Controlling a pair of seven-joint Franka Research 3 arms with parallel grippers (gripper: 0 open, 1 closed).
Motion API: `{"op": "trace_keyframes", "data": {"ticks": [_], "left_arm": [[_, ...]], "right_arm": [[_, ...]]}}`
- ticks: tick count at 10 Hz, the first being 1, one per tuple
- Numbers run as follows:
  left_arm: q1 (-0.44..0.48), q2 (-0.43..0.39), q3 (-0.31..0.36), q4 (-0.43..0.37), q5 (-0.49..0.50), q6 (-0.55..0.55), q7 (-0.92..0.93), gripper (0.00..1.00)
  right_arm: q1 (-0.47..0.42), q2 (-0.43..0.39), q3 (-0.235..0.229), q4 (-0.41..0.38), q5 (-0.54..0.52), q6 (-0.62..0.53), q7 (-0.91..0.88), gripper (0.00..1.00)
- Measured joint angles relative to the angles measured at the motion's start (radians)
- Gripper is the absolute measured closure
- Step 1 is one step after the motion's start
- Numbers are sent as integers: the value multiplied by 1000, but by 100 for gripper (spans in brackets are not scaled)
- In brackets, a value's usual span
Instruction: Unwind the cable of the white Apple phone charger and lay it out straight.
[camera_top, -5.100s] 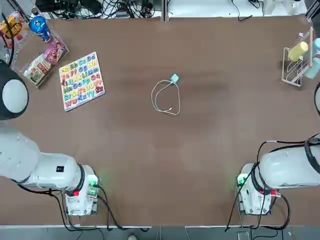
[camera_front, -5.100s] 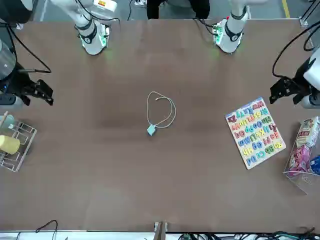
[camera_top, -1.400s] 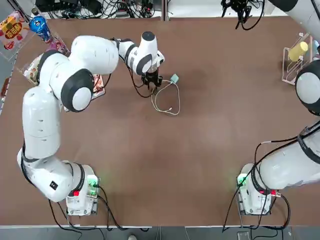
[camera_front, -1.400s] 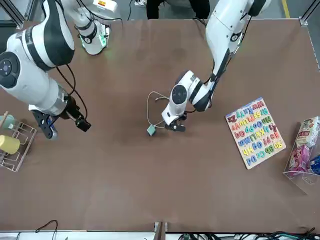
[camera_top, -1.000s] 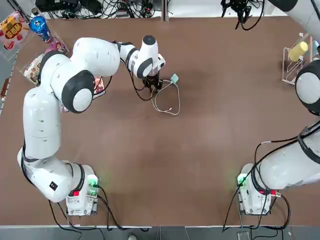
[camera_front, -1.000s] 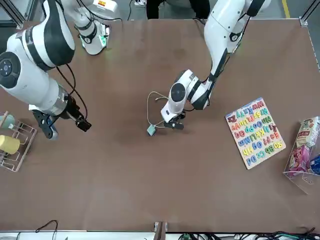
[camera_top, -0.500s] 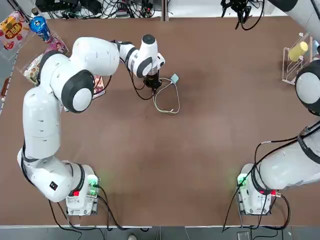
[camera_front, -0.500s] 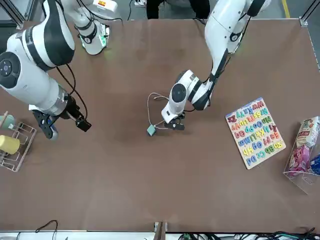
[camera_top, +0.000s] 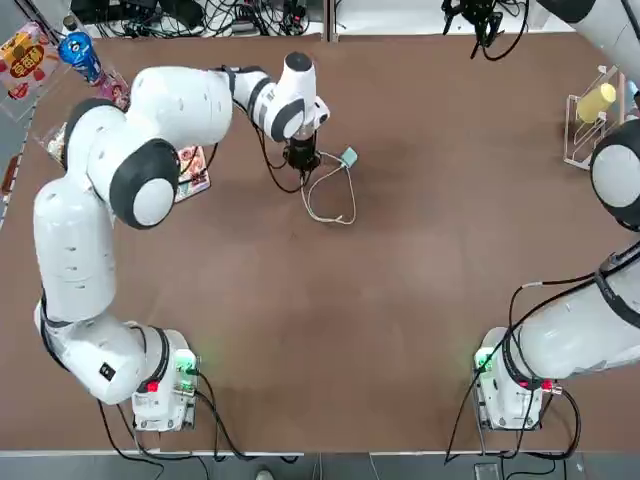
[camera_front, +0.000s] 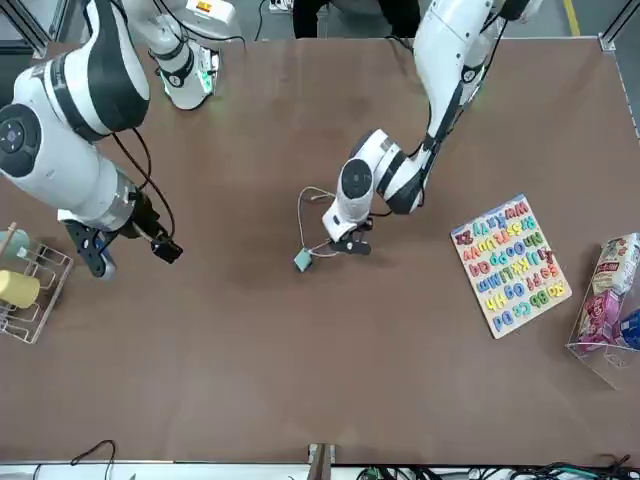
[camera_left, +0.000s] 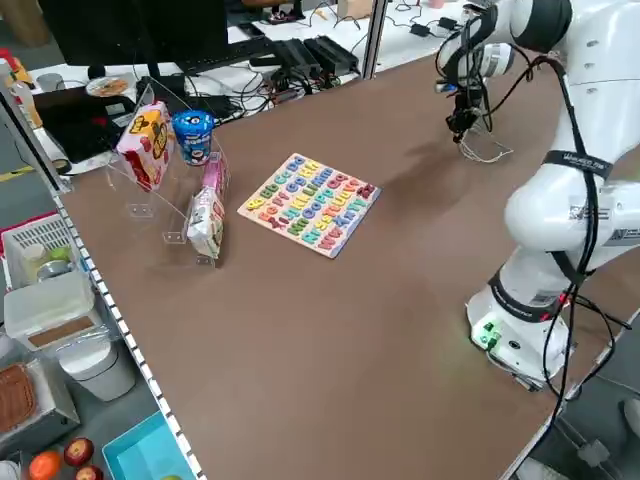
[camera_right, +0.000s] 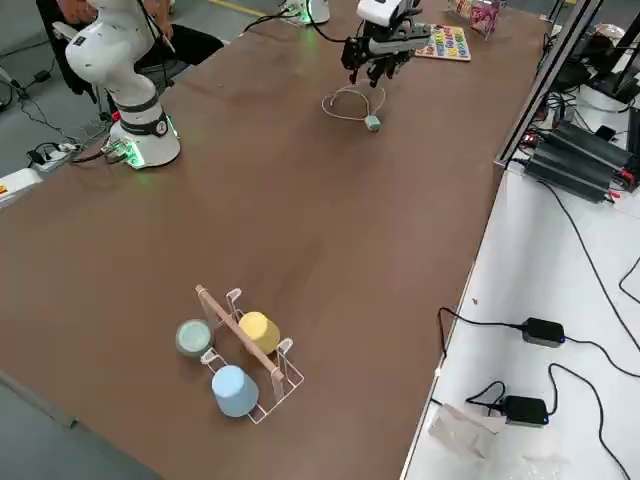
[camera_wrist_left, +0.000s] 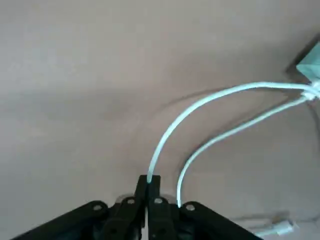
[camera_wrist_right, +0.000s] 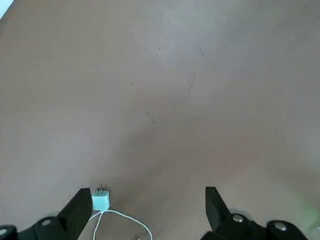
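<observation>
Cable (camera_top: 330, 195): thin white cord lying in a loose loop near the middle of the brown table (camera_top: 400, 300), one end joined to the charger, the small connector tip (camera_wrist_left: 275, 229) resting on the surface beside the loop.
Charger (camera_top: 348, 156): small pale teal-white block on the table at the far end of the loop, just beside the left gripper; two strands of cord run from that end toward the fingers.
Left gripper (camera_top: 303, 160): reaches out over the table centre and points down at the loop's far end; in the wrist view its black fingers (camera_wrist_left: 141, 196) are pressed together on one strand of the cable, while the second strand passes just beside them, outside the grip.
Cable lift: the pinched strand rises off the table to the fingertips; the remainder of the loop lies flat.
Right gripper (camera_front: 125, 245): hangs above the robot's right side of the table, well apart from the cable, fingers (camera_wrist_right: 214, 205) spread wide with nothing between them; its wrist view shows the charger far off.
Puzzle (camera_front: 511, 263): coloured alphabet board flat on the robot's left side of the table.
Rack (camera_right: 245, 352): wire holder with cups at the right edge.
Snacks (camera_left: 170, 150): packets and a blue can in a clear stand at the far left corner.
</observation>
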Motion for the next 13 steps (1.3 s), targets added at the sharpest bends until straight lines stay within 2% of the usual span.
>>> {"op": "trace_keyframes", "data": {"ticks": [2,5,9,11,13], "left_arm": [[0,-29,0,0,63,-108,-18,97],[2,-76,0,18,81,-266,-21,97],[0,-117,-1,156,82,-578,-31,97],[-1,-119,-1,186,82,-703,-31,97],[-2,-119,-19,191,82,-773,-36,97]], "right_arm": [[1,6,1,0,0,0,0,0],[20,21,3,0,0,4,10,0],[59,40,3,0,-2,5,17,0],[88,62,3,0,-4,28,18,0],[118,93,3,1,-4,62,17,0]]}}
